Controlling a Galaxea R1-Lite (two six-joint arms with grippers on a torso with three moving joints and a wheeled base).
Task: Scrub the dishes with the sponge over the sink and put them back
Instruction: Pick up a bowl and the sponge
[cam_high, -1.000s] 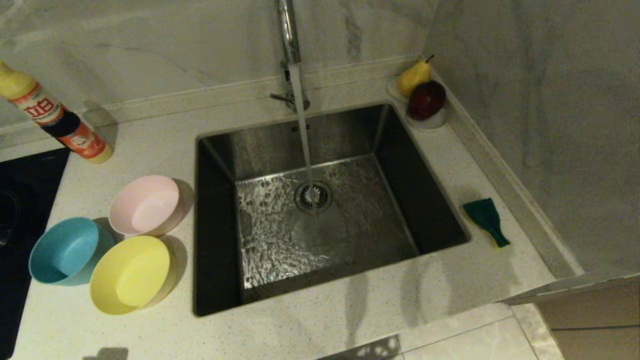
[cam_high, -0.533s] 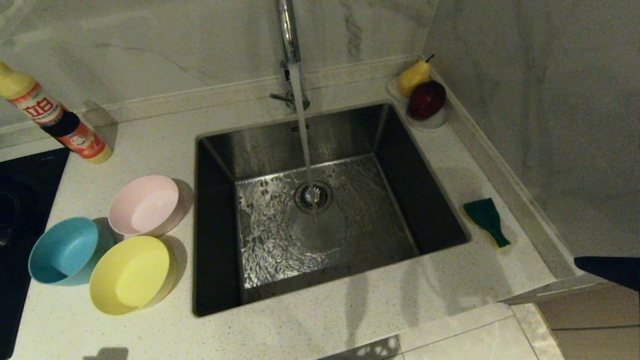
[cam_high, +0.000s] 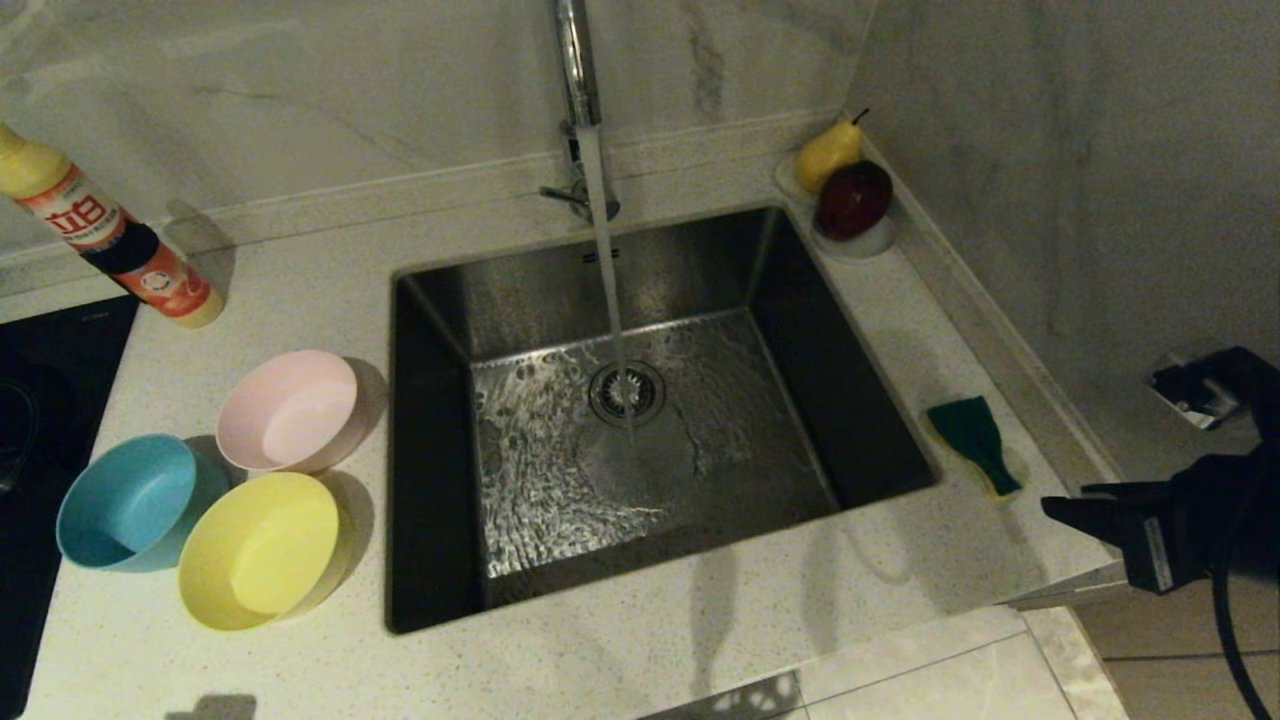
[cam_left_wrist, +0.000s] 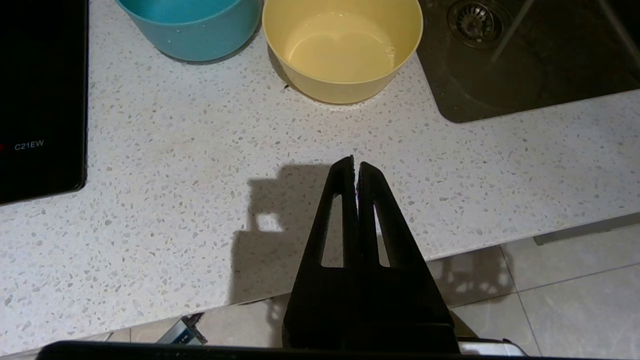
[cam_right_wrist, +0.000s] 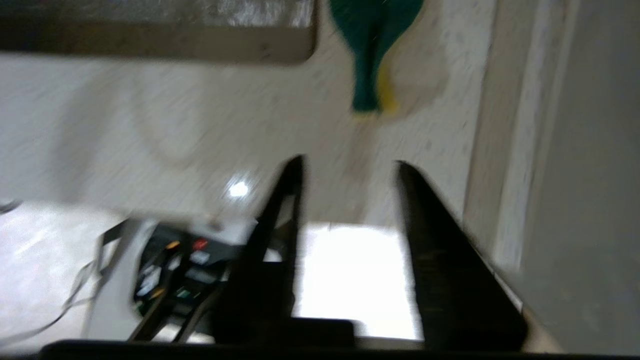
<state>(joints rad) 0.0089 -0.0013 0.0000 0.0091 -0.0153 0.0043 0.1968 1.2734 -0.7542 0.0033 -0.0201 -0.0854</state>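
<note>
Three dishes stand on the counter left of the sink (cam_high: 430, 450): a pink bowl (cam_high: 290, 410), a blue bowl (cam_high: 130, 500) and a yellow bowl (cam_high: 262, 548). The sponge (cam_high: 972, 440), green face up with a yellow edge, lies on the counter right of the sink. My right gripper (cam_high: 1065, 510) hovers at the counter's front right corner, short of the sponge (cam_right_wrist: 372, 50). Its jaws (cam_right_wrist: 347, 165) are open and hold nothing. My left gripper (cam_left_wrist: 355, 162) is shut and empty above the counter's front edge, with the yellow bowl (cam_left_wrist: 342, 47) and blue bowl (cam_left_wrist: 192, 25) ahead of it.
Water runs from the faucet (cam_high: 578, 60) onto the drain. A detergent bottle (cam_high: 110, 240) stands at the back left and a black cooktop (cam_high: 40, 400) at the far left. A pear (cam_high: 826, 152) and a dark red apple (cam_high: 852, 198) sit in the back right corner. A marble wall (cam_high: 1100, 200) runs along the right.
My right arm has come into the head view from the lower right and moved toward the sponge. The bowls and the sponge have not moved.
</note>
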